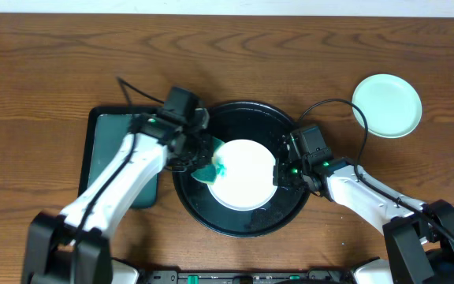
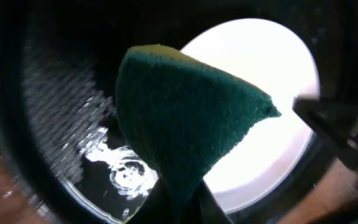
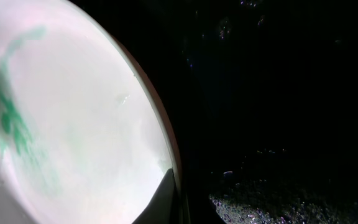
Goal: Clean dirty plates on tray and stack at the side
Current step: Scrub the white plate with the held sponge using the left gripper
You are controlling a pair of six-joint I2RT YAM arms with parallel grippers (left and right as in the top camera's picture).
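The wooden table [image 1: 53,63] is filling the overhead view, and the round black tray [image 1: 278,213] is sitting at its middle, its wet floor glinting with droplets in the left wrist view. To the left, a smaller rectangular tray [image 1: 109,138] is lying just beside it, and the left arm is covering much of this one. The white plate [image 1: 247,177] is resting inside the round tray, slightly toward the near side, while a mint-green plate [image 1: 386,105] is lying well apart on the bare table at the far right. The left gripper [image 1: 199,162] is pinching a green sponge [image 1: 206,171] and holding it above the white plate's left edge; in the left wrist view the fingertips are showing on both sides of the sponge. The right gripper [image 1: 280,170] is sitting at the plate's right rim, and the right wrist view is showing a fingertip [image 3: 166,193] on each side of that rim, so it appears to be clamping the plate. A teal smear [image 3: 11,124] is streaking the plate near the sponge.
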